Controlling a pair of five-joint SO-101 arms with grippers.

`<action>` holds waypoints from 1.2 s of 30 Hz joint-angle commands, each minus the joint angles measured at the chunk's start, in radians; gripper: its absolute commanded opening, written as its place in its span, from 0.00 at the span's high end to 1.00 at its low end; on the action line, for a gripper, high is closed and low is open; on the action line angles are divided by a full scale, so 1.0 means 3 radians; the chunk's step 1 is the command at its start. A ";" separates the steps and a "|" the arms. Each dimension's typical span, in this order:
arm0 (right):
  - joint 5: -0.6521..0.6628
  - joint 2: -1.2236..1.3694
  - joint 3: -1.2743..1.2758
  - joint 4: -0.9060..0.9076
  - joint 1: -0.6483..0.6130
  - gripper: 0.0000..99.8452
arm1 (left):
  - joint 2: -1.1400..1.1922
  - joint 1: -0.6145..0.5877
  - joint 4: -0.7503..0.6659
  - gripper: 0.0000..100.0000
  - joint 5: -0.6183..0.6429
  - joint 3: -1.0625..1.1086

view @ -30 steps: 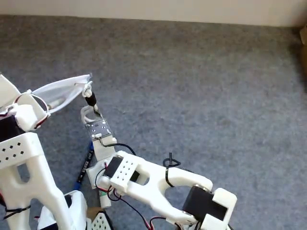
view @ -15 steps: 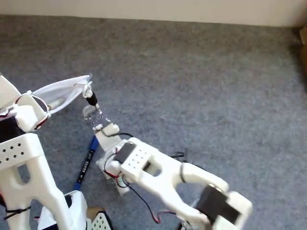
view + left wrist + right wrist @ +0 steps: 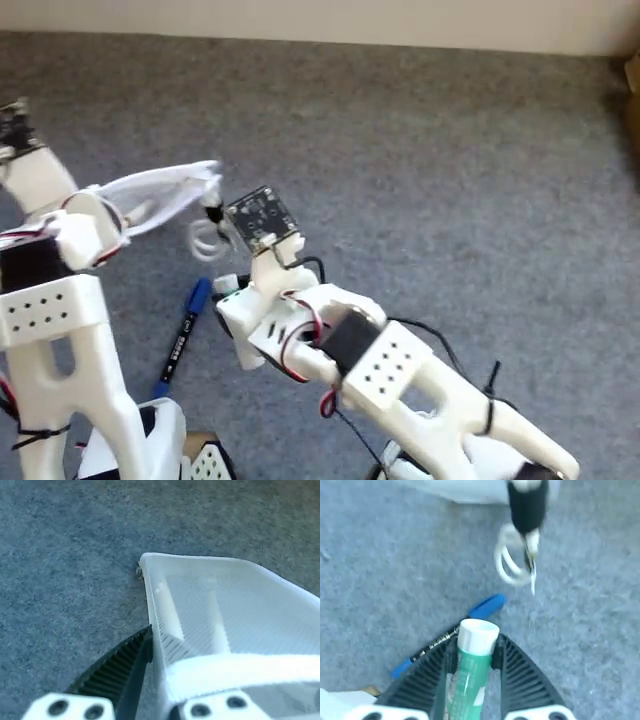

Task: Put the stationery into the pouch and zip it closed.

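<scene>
so your left gripper (image 3: 152, 647) is clamped tight on one end of the pouch (image 3: 225, 610), with the black toothed finger pressed right against the white mesh wall and no gap that i can see. in the high view the pouch sticks out from that arm on the left side of the scene, over the grey carpet (image 3: 450, 150), with its far end toward your other arm. a couple of pale stick shapes show through the mesh in the left wrist view, but i can't tell what they are. off that far end hangs a black zipper pull (image 3: 526, 505) with a pale ring (image 3: 512, 567) dangling under it. your right gripper (image 3: 476, 645) has its jaws closed in on a green tube (image 3: 472, 665) with a white cap, and the cap pokes out just past the fingertips. the high view puts that gripper just beside the ring and a bit nearer the arm bases than the pouch end. whether the tube is touching anything there i can't tell. the blue pen (image 3: 485, 607) lies flat on the carpet, between the two arms in the high view, apart from the pouch, its blue cap end pointing toward the ring.
</scene>
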 commanded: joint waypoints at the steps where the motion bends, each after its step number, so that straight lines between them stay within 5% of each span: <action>1: 0.0031 -0.0340 -0.0033 -0.0003 0.0069 1.00 | -0.0136 0.0330 -0.0056 0.99 -0.0128 -0.0038; 13: 0.0051 -0.1332 0.1302 -0.1915 0.0263 1.00 | -0.0130 0.0586 0.0041 0.99 -0.0138 -0.0176; 26: 0.0051 -0.2023 0.1578 -0.2376 0.0248 1.00 | -0.0136 0.0570 0.0036 0.99 -0.0153 -0.0069; 36: 0.0087 -0.2007 0.1552 -0.3419 0.0258 1.00 | -0.0136 0.0565 0.0041 0.99 -0.0159 -0.0069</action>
